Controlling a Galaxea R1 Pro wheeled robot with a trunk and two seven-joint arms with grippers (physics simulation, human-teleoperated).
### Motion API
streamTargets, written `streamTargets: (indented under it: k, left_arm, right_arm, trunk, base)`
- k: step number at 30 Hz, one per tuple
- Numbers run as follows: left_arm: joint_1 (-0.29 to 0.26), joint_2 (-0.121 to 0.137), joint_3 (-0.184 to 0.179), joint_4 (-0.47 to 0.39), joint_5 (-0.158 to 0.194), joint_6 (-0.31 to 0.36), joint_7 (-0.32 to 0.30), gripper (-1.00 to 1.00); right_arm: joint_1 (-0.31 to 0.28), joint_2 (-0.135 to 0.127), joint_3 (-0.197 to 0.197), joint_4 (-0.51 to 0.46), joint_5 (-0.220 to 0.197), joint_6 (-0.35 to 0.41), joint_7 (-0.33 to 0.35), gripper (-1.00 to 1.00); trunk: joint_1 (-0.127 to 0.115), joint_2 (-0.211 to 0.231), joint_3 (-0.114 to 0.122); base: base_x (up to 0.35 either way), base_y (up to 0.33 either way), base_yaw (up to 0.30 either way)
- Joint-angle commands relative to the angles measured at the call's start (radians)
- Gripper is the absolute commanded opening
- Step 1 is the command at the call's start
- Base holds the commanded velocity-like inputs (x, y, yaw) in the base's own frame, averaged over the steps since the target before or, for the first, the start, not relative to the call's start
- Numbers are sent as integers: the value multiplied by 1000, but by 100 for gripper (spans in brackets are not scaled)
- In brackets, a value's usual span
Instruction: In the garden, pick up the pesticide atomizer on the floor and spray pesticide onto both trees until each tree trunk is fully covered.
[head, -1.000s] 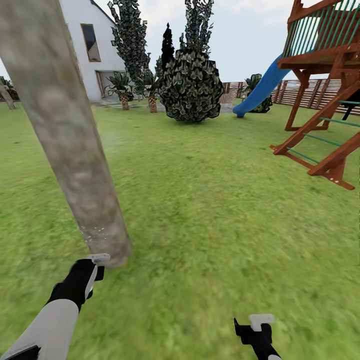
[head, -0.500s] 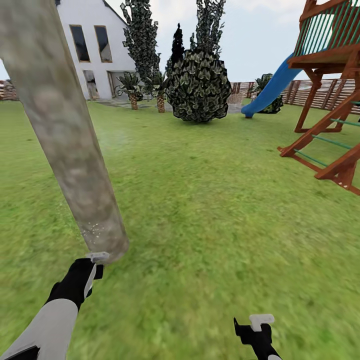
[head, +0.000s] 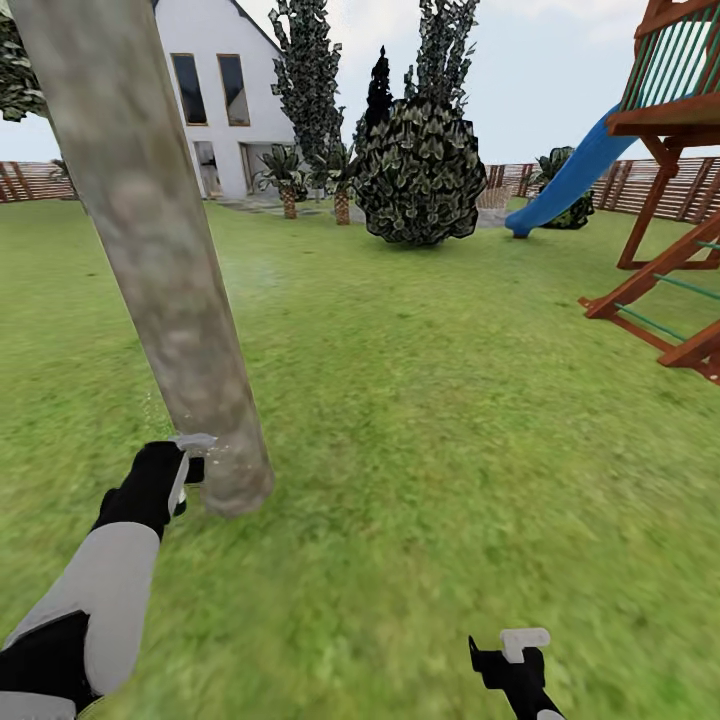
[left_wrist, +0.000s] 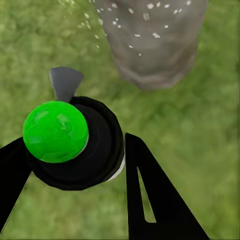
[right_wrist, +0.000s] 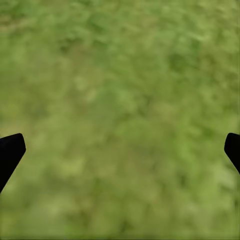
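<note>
My left pincer (left_wrist: 75, 165) is clamped on the atomizer (left_wrist: 75, 145), its black fingers (left_wrist: 155, 200) pressed against either side of the black body; the green cap (left_wrist: 55, 131) faces my wrist camera and a grey nozzle (left_wrist: 65, 82) sticks out ahead toward the trunk (left_wrist: 150, 45); white spray specks dot the bark just beyond the nozzle, with a few drifting over the grass beside it. From the head camera, the left pincer (head: 185, 465) sits low against the base of the trunk (head: 160, 260), just beside it, its own white tip close to the bark; I cannot tell whether it touches; faint specks show on the bark (head: 215, 445) right ahead of the tip. The trunk leans up and away from the pincer, mottled grey-tan and far wider than it. My right pincer (head: 520, 655) hangs well apart from the trunk, over bare lawn (head: 430, 430); its finger tips (right_wrist: 10, 150) stand wide at the two edges of the wrist view with nothing but grass (right_wrist: 120, 115) between them. Far ahead of both pincers stand a dark bush (head: 420, 170), a white house (head: 215, 90), a blue slide (head: 570, 180), a wooden play frame (head: 670, 200) and a slat fence (head: 35, 180).
</note>
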Motion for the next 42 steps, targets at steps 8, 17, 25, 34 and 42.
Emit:
streamTargets:
  k: [8, 17, 25, 34, 42]
  left_arm:
    - [12, 55, -5, 8, 4, 1, -55, -100]
    - [15, 47, -132, 17, 11, 6, -58, -100]
    - [50, 46, -126, 70, 13, 0, -55, -100]
    - [50, 27, -124, 69, 14, -1, -54, -100]
    - [50, 23, -104, 67, 14, -2, -53, -100]
  right_arm:
    - [-1, 0, 10, 0, -9, -3, -3, 100]
    - [-1, 0, 10, 0, -9, -3, -3, 100]
    - [-1, 0, 10, 0, -9, -3, -3, 100]
    - [-1, 0, 10, 0, -9, -3, -3, 100]
    - [-1, 0, 10, 0, -9, -3, -3, 100]
  trunk:
    - [0, 0, -1]
    - [0, 0, -1]
    - [0, 0, -1]
    - [0, 0, -1]
    - [0, 0, -1]
  base:
    - [0, 0, 123]
    - [98, -208, 24]
    - [12, -278, 121]
    - [122, -270, 234]
    - [133, -257, 7]
